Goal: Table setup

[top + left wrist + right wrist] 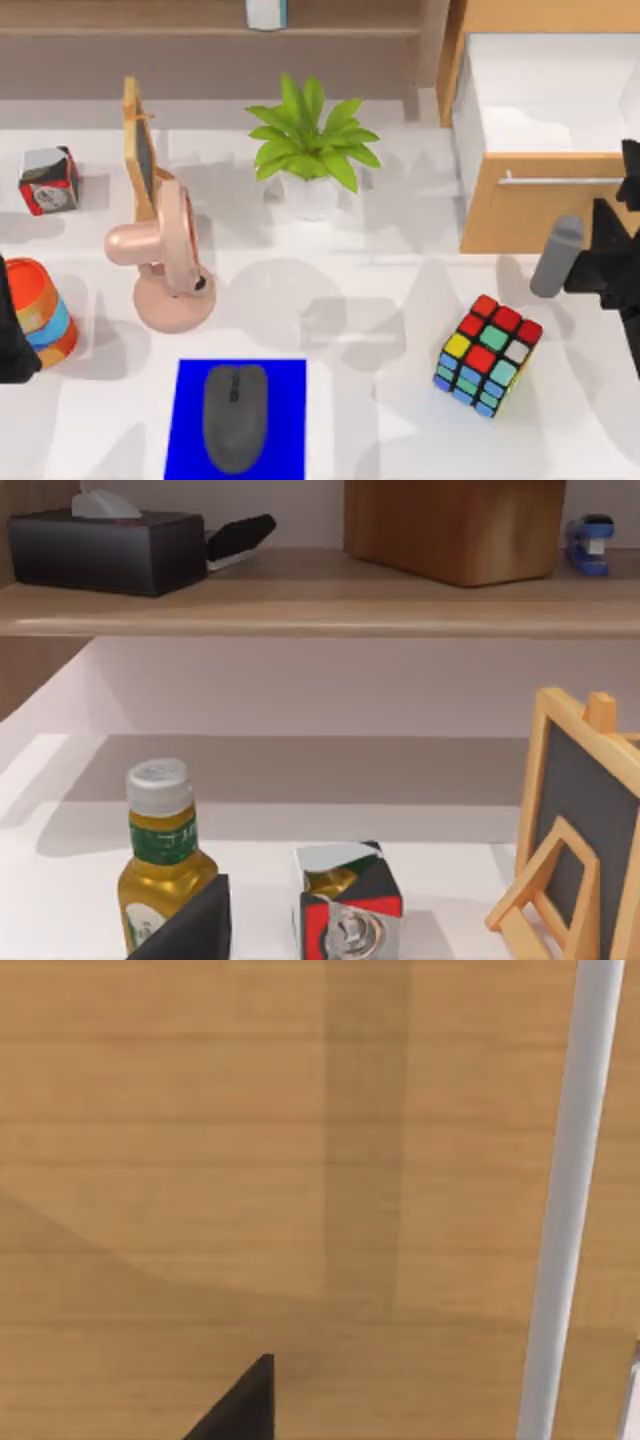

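Currently, left gripper (12, 340) at the table's (400, 300) far left edge, just beside a striped cup (45, 310); grip state: cannot tell. Faces, in the left wrist view, a yellow bottle with a silver cap (160, 870), a red-and-silver block (348, 910) and a small easel chalkboard (575, 850), under a wooden shelf (320, 605) bearing a black tissue box (105, 550), a wooden box (455, 525) and a blue stapler (588, 545).

Right gripper (605, 255) at the table's far right edge, close against a grey cylinder (557, 255), upright or nearly so; contact unclear, grip state: cannot tell. Sits just in front of the open wooden drawer (545, 215). Looks, in the right wrist view, straight onto the wooden drawer front and its pale bar handle (575, 1200).

Elsewhere on the table: grey mouse (236, 415) on a blue mat (190, 400) at front centre-left; colour puzzle cube (488, 354) at front right, near the grey cylinder but apart; pink desk fan (165, 265) left of centre, just in front of the chalkboard; potted plant (310, 145) at back centre; red-and-silver block at back left
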You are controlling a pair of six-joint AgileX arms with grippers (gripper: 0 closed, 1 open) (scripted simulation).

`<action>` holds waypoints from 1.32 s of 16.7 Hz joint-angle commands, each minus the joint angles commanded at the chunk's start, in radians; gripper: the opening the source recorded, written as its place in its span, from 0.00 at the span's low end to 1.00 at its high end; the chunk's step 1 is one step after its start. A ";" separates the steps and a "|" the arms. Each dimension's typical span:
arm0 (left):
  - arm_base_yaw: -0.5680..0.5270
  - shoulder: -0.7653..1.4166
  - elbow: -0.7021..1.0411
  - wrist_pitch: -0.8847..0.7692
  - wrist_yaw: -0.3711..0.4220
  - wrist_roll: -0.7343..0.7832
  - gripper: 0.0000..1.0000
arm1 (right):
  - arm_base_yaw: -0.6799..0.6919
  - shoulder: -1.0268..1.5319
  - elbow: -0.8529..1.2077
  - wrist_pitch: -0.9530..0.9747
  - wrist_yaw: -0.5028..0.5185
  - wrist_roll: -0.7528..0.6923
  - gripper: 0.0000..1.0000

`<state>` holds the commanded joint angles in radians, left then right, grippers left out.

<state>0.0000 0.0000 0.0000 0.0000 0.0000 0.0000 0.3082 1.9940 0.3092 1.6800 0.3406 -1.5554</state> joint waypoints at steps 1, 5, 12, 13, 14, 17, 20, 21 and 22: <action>0.000 0.000 0.000 0.000 0.000 0.000 1.00 | 0.000 0.000 0.000 0.000 0.000 0.000 0.62; 0.000 0.000 0.000 0.000 0.000 0.000 1.00 | 0.000 0.000 0.000 0.000 0.000 0.000 0.32; 0.000 0.000 0.000 0.000 0.000 0.000 1.00 | 0.000 0.000 0.000 0.000 0.000 0.000 0.00; 0.000 0.000 0.000 0.000 0.000 0.000 1.00 | 0.000 0.000 0.000 0.000 0.000 0.000 0.00; 0.000 0.000 0.000 0.000 0.000 0.000 1.00 | 0.000 0.000 0.000 0.000 0.000 0.000 0.00; 0.000 0.000 0.000 0.000 0.000 0.000 1.00 | 0.000 0.000 0.000 0.000 0.000 0.000 0.00; 0.000 0.000 0.000 0.000 0.000 0.000 1.00 | -0.004 0.009 0.016 -0.015 -0.004 0.002 0.00; 0.000 0.000 0.000 0.000 0.000 0.000 1.00 | -0.011 0.017 0.040 -0.032 -0.011 0.002 0.00; 0.000 0.000 0.000 0.000 0.000 0.000 1.00 | -0.019 0.027 0.072 -0.054 -0.020 0.001 0.00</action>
<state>0.0000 0.0000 0.0000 0.0000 0.0000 0.0000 0.2887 2.0211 0.3815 1.6265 0.3205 -1.5539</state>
